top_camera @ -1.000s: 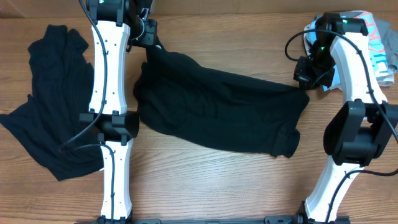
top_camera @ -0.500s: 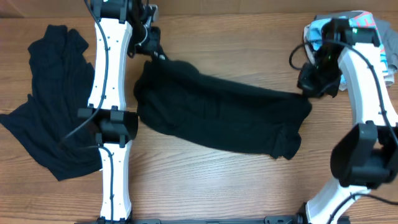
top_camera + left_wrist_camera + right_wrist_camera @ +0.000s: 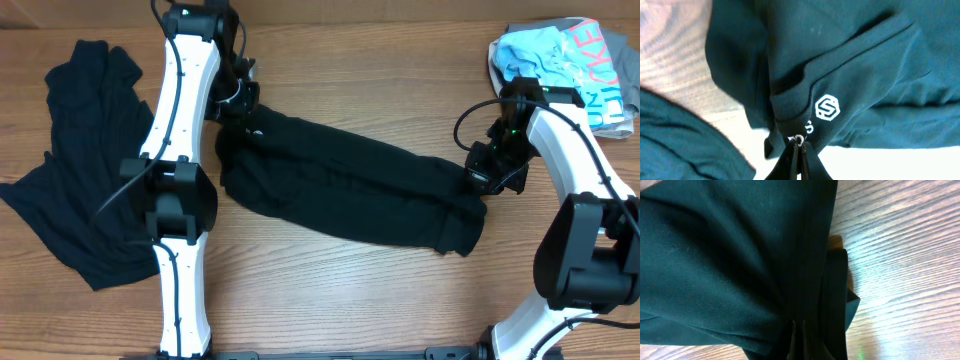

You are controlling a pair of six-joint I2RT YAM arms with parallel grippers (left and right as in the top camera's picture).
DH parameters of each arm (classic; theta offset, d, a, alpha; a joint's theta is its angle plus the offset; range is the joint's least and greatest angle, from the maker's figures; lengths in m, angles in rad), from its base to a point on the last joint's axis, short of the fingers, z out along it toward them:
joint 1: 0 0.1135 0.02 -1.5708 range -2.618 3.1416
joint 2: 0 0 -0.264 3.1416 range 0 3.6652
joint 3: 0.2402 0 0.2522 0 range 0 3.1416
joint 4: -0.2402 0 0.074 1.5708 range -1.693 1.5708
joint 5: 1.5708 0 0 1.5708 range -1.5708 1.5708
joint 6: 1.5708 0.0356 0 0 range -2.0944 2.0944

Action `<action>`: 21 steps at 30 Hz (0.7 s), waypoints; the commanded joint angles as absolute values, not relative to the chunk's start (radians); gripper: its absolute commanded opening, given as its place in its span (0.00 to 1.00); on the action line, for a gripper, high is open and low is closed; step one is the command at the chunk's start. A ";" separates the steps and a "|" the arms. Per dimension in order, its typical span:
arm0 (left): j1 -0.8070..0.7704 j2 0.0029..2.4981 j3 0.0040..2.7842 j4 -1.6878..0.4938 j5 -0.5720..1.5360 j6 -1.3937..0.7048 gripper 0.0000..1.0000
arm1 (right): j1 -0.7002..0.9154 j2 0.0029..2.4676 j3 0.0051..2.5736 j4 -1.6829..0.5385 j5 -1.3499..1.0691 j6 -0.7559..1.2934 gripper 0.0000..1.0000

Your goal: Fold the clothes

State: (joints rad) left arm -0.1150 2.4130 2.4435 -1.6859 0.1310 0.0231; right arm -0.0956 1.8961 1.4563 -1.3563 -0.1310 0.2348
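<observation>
A black shirt [image 3: 350,190] lies stretched across the middle of the wooden table. My left gripper [image 3: 243,103] is shut on its far left edge, by the collar with a small white logo [image 3: 827,108]. My right gripper [image 3: 482,178] is shut on the shirt's right edge; the wrist view shows bunched folds [image 3: 740,265] between the fingers. A second black garment [image 3: 85,160] lies crumpled at the left of the table, left of the left arm.
A pile of light blue and grey clothes [image 3: 560,60] sits at the far right corner. The left arm [image 3: 180,130] runs between the two black garments. Bare wood [image 3: 340,290] shows along the front.
Both grippers have moved toward the front, carrying the shirt's far edge over its middle. The shirt is now narrower and more folded. The right gripper has left the clothes pile area.
</observation>
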 commanded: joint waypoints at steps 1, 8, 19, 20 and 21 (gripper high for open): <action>-0.112 2.348 2.368 -1.690 0.093 0.050 0.04 | -0.091 1.874 1.447 -1.354 -0.159 0.231 0.04; -0.110 2.348 2.257 -1.690 0.050 0.050 0.27 | -0.091 1.874 1.421 -1.332 -0.159 0.227 0.29; -0.107 2.347 2.279 -1.689 -0.034 0.056 0.66 | -0.091 1.874 1.363 -1.189 -0.152 0.155 0.78; -0.104 2.347 2.294 -1.689 -0.033 0.053 0.73 | -0.091 1.874 1.346 -1.176 -0.152 0.155 0.78; -0.102 2.347 2.316 -1.690 -0.033 0.039 0.81 | -0.091 1.874 1.330 -1.164 -0.152 0.153 0.78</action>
